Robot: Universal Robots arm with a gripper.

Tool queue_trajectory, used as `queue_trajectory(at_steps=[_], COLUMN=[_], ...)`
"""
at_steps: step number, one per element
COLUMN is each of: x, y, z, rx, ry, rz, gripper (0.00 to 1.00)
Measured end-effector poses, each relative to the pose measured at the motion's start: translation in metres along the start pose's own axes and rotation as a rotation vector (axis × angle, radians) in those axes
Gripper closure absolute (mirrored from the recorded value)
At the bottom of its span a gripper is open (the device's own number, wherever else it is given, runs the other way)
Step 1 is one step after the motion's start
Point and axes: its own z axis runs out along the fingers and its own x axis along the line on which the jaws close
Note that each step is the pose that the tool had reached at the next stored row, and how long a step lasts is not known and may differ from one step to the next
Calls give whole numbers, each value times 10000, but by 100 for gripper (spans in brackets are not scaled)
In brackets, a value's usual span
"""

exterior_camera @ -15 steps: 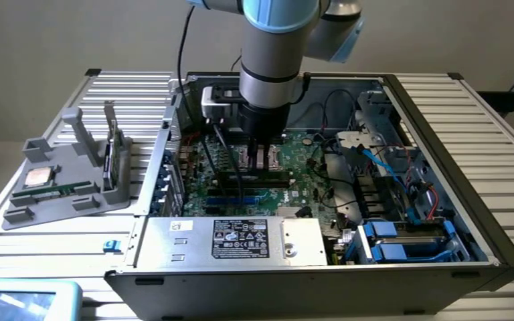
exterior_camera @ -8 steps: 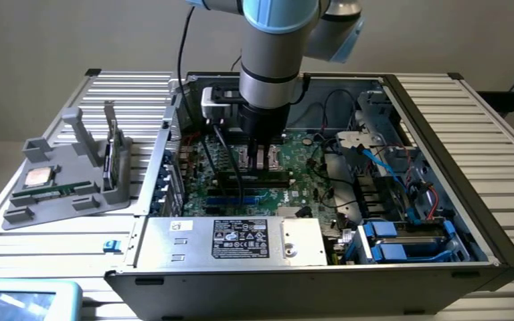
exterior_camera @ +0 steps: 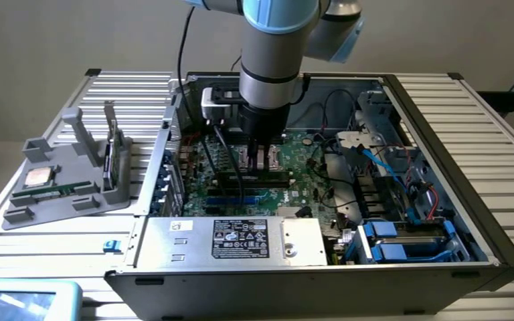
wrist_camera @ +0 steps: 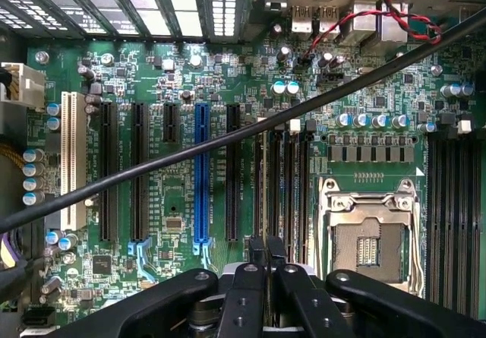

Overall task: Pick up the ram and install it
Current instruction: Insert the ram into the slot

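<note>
A slatted metal bench (exterior_camera: 51, 241) carries an open computer case (exterior_camera: 328, 287). My claw (exterior_camera: 257, 166) (wrist_camera: 264, 245), pinched narrow, hangs over the memory slots (wrist_camera: 282, 178) of the motherboard (wrist_camera: 175, 64). A green ram (exterior_camera: 47, 194) lies in the grey holder (exterior_camera: 25, 217) near the bench edge at the exterior view's left.

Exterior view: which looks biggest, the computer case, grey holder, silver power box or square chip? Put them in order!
1. computer case
2. silver power box and grey holder: too alike to rank
3. square chip

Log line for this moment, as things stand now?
gripper: shut | position: inside computer case, down at black memory slots beside open processor socket | grip contents: unclear
</note>
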Motion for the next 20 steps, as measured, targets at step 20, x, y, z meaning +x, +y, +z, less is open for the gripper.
queue_trajectory(at_steps=[20], x=[0], y=[-6], z=[2], rx=[106], ry=[-2], rz=[-4], gripper=[89])
